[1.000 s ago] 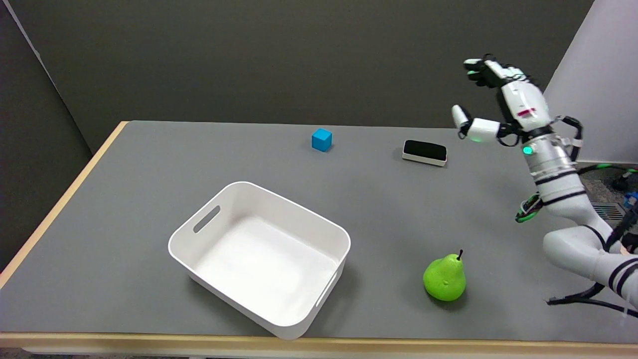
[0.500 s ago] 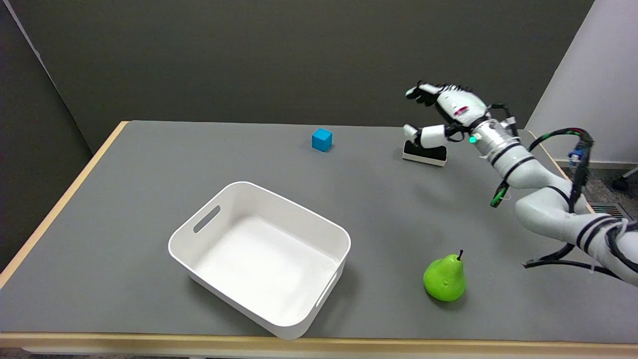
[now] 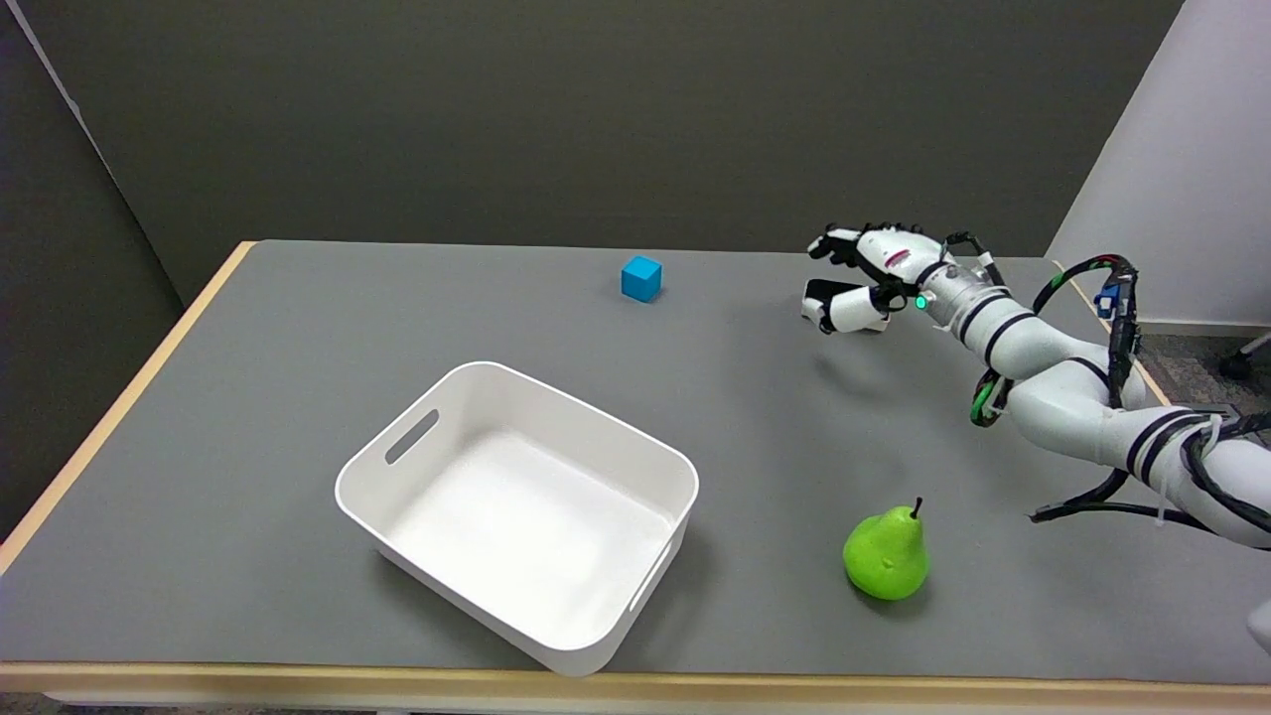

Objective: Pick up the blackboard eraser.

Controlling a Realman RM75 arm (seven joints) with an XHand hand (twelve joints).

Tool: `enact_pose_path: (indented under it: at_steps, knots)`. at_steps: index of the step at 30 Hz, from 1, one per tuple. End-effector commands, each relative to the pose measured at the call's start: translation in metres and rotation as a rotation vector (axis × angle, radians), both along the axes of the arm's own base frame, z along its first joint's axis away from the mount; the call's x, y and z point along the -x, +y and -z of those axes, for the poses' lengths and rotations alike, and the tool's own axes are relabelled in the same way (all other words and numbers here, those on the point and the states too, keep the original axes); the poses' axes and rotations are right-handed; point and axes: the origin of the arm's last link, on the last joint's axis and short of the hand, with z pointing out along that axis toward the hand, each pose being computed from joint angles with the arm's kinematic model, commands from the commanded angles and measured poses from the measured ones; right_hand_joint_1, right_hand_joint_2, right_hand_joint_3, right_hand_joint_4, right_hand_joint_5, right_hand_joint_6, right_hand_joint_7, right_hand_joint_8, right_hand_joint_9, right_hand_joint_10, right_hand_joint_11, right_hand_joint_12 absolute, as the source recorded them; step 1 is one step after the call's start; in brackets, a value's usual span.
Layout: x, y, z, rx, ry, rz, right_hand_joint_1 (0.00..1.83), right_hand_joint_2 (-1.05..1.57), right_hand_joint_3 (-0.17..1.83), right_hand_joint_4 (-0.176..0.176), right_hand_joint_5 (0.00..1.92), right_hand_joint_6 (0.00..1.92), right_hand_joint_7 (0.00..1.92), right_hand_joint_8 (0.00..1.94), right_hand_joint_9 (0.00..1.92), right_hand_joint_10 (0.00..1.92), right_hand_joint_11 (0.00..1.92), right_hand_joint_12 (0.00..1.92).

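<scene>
A grey table (image 3: 248,417) with a pale wooden edge fills most of the view, seen from above its near side against a dark wall. Left of centre and toward the near edge sits a white plastic bin (image 3: 596,650), rectangular with rounded corners and slot handles, turned at an angle to the table edge. Farther back, near the middle of the table, a small blue cube (image 3: 641,278) stands by itself, well apart from the bin. To the right of the cube, toward the far right of the tabletop, lies the blackboard eraser (image 3: 819,294), of which only a dark strip shows because the right hand (image 3: 866,278) covers most of it. The hand is low over the eraser, palm turned down and toward the left. Its upper fingers (image 3: 839,244) arch over the far side of the eraser, while the white thumb (image 3: 852,310) lies along its near side, so the eraser sits between them; whether they press on it cannot be told. The eraser appears to rest on the table. Behind the hand, the white arm (image 3: 1053,397) with black bands runs down to the lower right, bent and held low over the table, with black cables looping alongside. In front of the arm, near the front edge, a green pear (image 3: 886,554) stands upright with its stem up.
</scene>
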Motion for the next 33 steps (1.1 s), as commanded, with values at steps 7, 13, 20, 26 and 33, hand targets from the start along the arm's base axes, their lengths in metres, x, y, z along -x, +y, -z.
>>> enact_pose_path:
  at_steps: [7,13,20,26,33]
  knots:
    - [0.019,-0.017,-0.011,0.101,-0.013,0.109,0.52,0.59,0.9,0.061,0.27,0.5,0.41,0.4,0.3,0.78,0.15,1.28]
    - [0.018,-0.027,-0.009,0.104,-0.008,0.113,0.53,0.6,0.91,0.064,0.28,0.51,0.42,0.41,0.3,0.78,0.16,1.29]
    - [0.031,-0.024,-0.016,0.142,-0.025,0.142,0.53,0.6,0.91,0.068,0.28,0.51,0.42,0.42,0.31,0.79,0.17,1.29]
    - [0.041,-0.018,-0.021,0.162,-0.033,0.163,0.53,0.6,0.91,0.068,0.28,0.51,0.42,0.42,0.31,0.79,0.17,1.29]
    - [0.041,-0.018,-0.019,0.154,-0.033,0.156,0.55,0.6,0.91,0.068,0.28,0.51,0.42,0.42,0.31,0.79,0.17,1.29]
